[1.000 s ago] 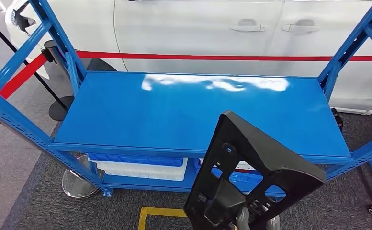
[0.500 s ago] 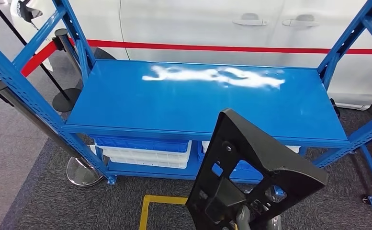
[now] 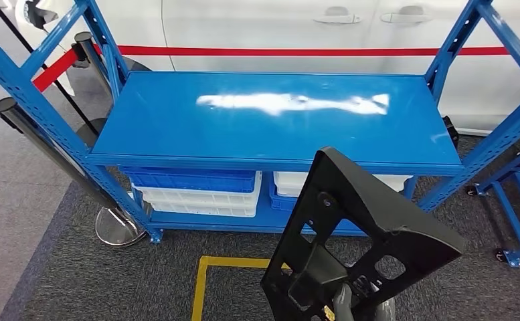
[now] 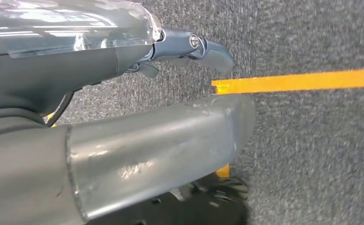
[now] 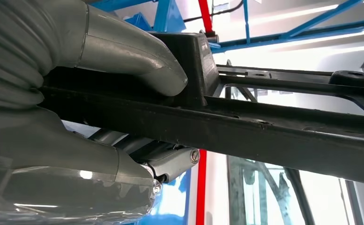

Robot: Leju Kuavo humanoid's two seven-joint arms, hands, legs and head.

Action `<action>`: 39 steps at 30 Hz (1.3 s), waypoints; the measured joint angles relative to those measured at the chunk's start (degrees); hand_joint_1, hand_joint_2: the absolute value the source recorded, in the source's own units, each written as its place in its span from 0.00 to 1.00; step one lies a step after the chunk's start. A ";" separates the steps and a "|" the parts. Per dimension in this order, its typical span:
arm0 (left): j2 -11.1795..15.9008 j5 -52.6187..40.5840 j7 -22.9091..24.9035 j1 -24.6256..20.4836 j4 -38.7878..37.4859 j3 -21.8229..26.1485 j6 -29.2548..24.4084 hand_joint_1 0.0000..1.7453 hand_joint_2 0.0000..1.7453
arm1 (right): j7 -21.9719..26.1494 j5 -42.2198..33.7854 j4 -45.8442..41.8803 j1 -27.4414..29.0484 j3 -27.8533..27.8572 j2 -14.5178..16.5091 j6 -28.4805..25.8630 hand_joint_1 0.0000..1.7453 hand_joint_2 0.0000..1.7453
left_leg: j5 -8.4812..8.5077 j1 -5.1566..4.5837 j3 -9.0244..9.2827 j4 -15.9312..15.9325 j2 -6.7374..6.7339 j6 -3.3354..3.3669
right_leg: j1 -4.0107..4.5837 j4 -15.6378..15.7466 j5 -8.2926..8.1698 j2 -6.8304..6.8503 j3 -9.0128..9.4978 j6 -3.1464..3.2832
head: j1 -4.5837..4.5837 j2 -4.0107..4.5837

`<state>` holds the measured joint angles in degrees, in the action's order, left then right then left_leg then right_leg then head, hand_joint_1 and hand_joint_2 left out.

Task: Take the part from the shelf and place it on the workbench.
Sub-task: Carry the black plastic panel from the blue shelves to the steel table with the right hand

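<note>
While the robot is standing in front of the blue shelf (image 3: 277, 127), its right hand (image 5: 77, 93) is gripping one black part (image 3: 357, 247), thumb (image 5: 133, 58) pressing on one face and the darker fingers (image 5: 170, 161) wrapping underneath. That single part is a flat, roughly triangular plastic frame with several cut-outs, and it is hanging in the air, tilted, in front of the shelf's front edge and touching nothing but the hand. No writing is readable on it.

The left hand (image 4: 189, 47) is hanging over grey carpet (image 4: 311, 154) with nothing in it, fingers loosely apart, a yellow floor line (image 4: 301, 80) running just beyond them.

Counting along the shelf: one glossy top board with a white glare streak across the middle, and beneath it four storage bins (image 3: 197, 190), two blue and two white, stacked in two pairs on the lower level. Two silver-based barrier posts (image 3: 110, 227) are standing by the shelf's left end, one red belt (image 3: 277, 51) is stretching behind it, and a white car (image 3: 277, 27) with two door handles is sitting beyond the belt. A second blue frame (image 3: 518, 214) is peeking in at the right. No labels or brands are legible anywhere.
</note>
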<state>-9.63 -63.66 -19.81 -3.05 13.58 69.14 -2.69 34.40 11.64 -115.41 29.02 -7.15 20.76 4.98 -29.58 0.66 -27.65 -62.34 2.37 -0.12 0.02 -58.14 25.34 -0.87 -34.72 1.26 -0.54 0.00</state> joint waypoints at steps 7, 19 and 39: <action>-0.18 -0.11 0.11 -0.07 0.01 0.43 -0.04 0.00 0.00 | 0.08 -0.49 -0.35 0.16 0.33 -0.01 -0.03 1.00 1.00 | -0.61 0.19 2.64 7.29 -2.45 1.69 | -0.32 -5.34 2.28 -0.60 -3.31 -2.30 | 0.47 0.00; -0.13 -0.59 0.80 -0.28 0.01 0.96 -0.13 0.00 0.00 | 0.15 -2.08 -2.03 0.86 1.21 -0.07 -3.08 1.00 1.00 | -0.63 -0.47 0.98 5.49 -8.71 -0.24 | -0.21 -0.11 2.75 3.97 3.35 -0.89 | 0.55 0.00; -0.19 -0.95 1.37 -0.02 0.01 2.31 0.44 0.00 0.00 | 0.65 0.44 -8.21 3.76 5.28 -0.07 -24.56 1.00 1.00 | 1.31 0.28 -1.80 4.95 -2.73 1.85 | -0.49 -11.09 7.65 -0.18 -3.62 -2.59 | 0.78 0.00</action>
<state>-9.82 -64.61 -18.44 -3.07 13.59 71.44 -2.26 35.05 12.08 -123.62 32.78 -1.87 20.70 -19.58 -28.27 0.94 -29.44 -57.40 -0.36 1.73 -0.47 -69.23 32.98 -1.04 -38.34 -1.33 0.24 0.00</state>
